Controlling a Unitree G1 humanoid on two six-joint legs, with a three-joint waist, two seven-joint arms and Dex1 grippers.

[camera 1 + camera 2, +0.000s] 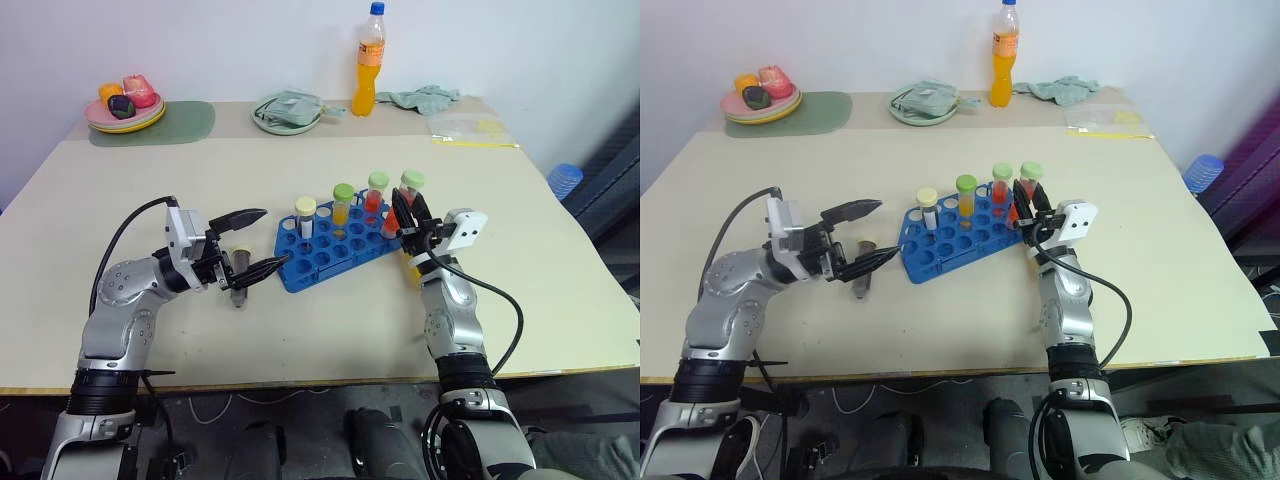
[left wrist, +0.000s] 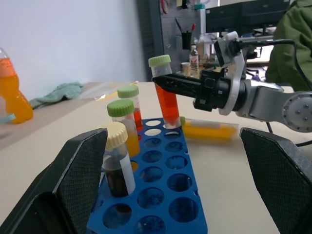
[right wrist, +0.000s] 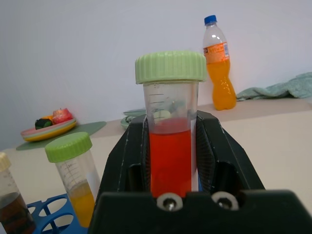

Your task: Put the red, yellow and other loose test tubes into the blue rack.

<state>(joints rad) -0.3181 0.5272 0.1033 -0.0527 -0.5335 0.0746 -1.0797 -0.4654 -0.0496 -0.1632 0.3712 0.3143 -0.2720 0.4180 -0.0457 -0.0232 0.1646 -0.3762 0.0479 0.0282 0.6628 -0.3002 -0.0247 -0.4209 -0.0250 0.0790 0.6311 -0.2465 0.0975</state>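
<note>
Right of rack [image 2: 161,195], yellow tube [image 2: 209,130]

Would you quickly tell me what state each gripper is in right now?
Left gripper: open, holding nothing, beside the blue rack.
Right gripper: shut on the red test tube, at the rack's far end.

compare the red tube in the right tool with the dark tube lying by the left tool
The red tube has a green cap and stands upright, clamped in the shut right tool over the blue rack. The dark tube has a cream cap and lies loose on the table, below the open left tool. Both are capped and not yet racked.
</note>
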